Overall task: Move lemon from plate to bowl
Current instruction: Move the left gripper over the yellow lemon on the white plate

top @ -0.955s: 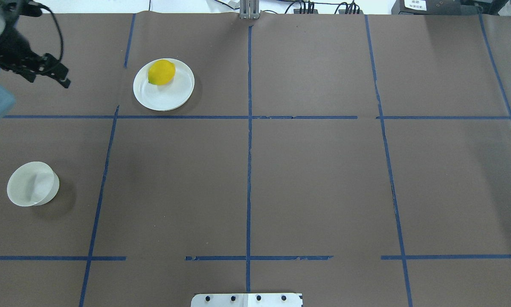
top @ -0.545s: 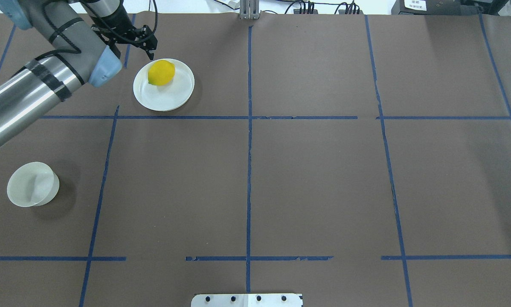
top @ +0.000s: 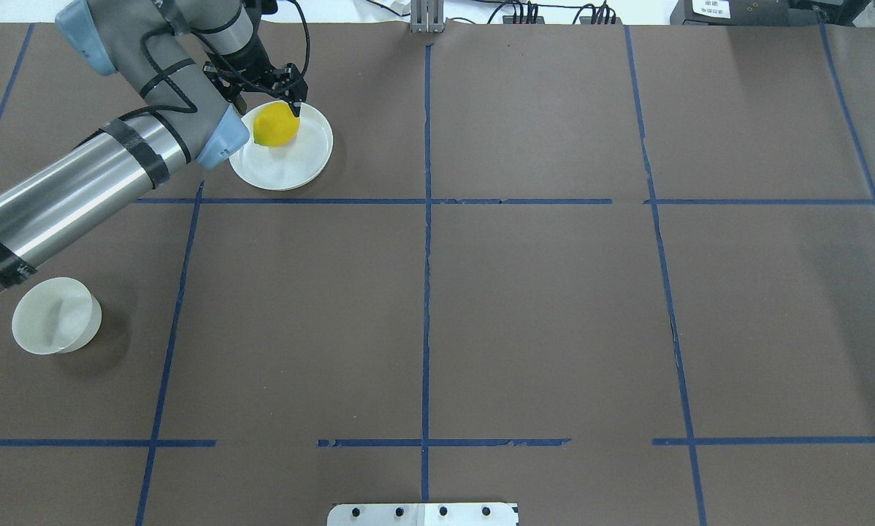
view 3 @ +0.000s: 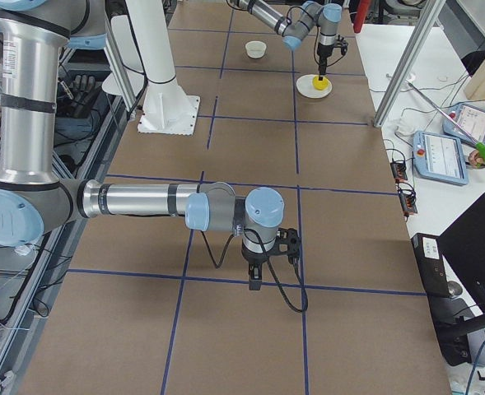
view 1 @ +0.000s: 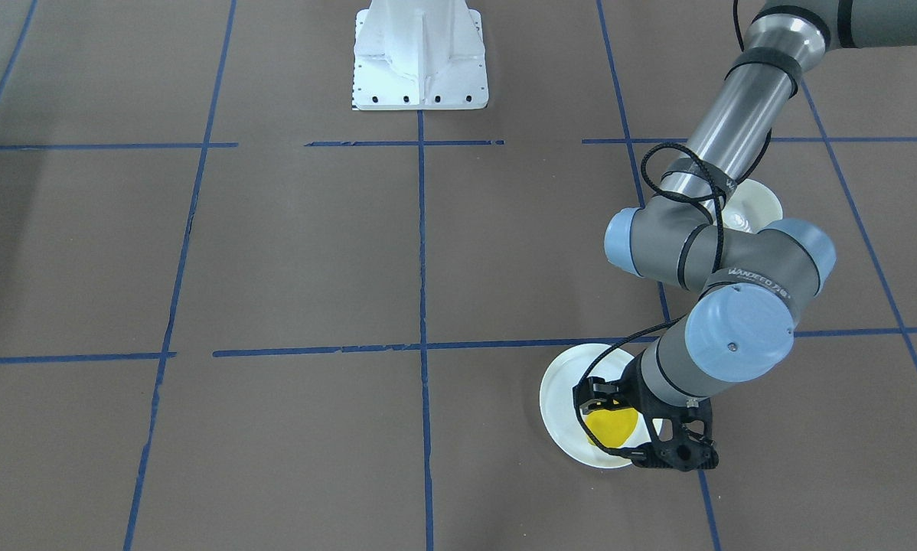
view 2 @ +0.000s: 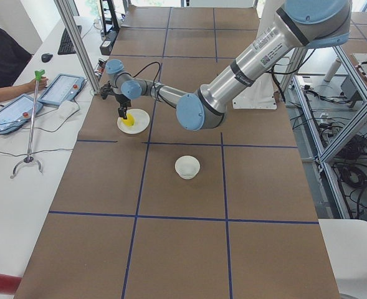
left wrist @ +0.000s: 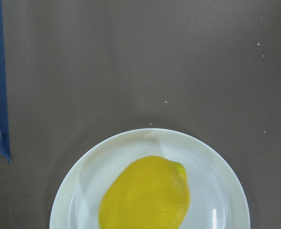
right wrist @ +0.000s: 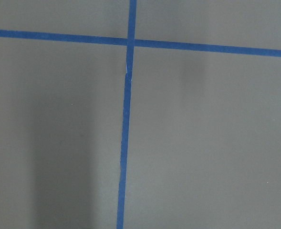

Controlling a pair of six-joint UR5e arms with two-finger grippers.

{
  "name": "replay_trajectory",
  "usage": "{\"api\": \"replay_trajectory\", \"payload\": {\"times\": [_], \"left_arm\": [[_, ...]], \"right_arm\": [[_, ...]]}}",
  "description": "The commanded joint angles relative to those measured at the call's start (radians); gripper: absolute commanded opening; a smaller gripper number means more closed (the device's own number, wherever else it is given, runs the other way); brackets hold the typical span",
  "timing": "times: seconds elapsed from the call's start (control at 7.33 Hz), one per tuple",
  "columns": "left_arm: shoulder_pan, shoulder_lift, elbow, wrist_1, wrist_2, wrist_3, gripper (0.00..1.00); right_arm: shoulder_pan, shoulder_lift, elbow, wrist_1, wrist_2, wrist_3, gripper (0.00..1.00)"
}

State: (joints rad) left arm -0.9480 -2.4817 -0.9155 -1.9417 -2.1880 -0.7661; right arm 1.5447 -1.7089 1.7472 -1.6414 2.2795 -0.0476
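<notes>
Two fingers (view 1: pixel 592 392) of my left pincer (top: pixel 268 102) stand apart, both above the lemon (top: pixel 275 126). From these views I cannot tell whether either pad touches its skin. From the left side view I hang just above the fruit, wrist pointing down.

The lemon lies on its side on the plate (top: pixel 291 174), on the half away from my base and close to the rim. My left wrist camera looks straight down on it. The lemon sits at the bottom middle of that view, its small greenish tip pointing up and to the right.

The plate rests on the table (top: pixel 554 307), just beyond a blue tape line (top: pixel 481 201) that runs across in front of me.

The bowl (top: pixel 56 315) stands upright on my left, nearer my base and well apart from the plate. In the front view my left arm hides part of it.

My right pincer (view 3: pixel 256 280) shows only in the side view from my right. It points down well above the table near a tape line, far from plate and bowl. Whether its fingers are apart or together, I cannot tell. Its wrist camera shows brown table and a crossing of blue tape.
</notes>
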Motion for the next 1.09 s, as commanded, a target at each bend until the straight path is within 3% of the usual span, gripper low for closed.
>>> {"api": "replay_trajectory", "payload": {"times": [0.0,0.95], "left_arm": [[0.012,-0.011,0.079,-0.084,0.014,-0.007,1.0],[0.04,-0.029,0.167,-0.181,0.045,-0.01,0.98]], "right_arm": [[0.0,0.0,0.0,0.0,0.0,0.0,1.0],[0.0,0.0,0.0,0.0,0.0,0.0,1.0]]}}
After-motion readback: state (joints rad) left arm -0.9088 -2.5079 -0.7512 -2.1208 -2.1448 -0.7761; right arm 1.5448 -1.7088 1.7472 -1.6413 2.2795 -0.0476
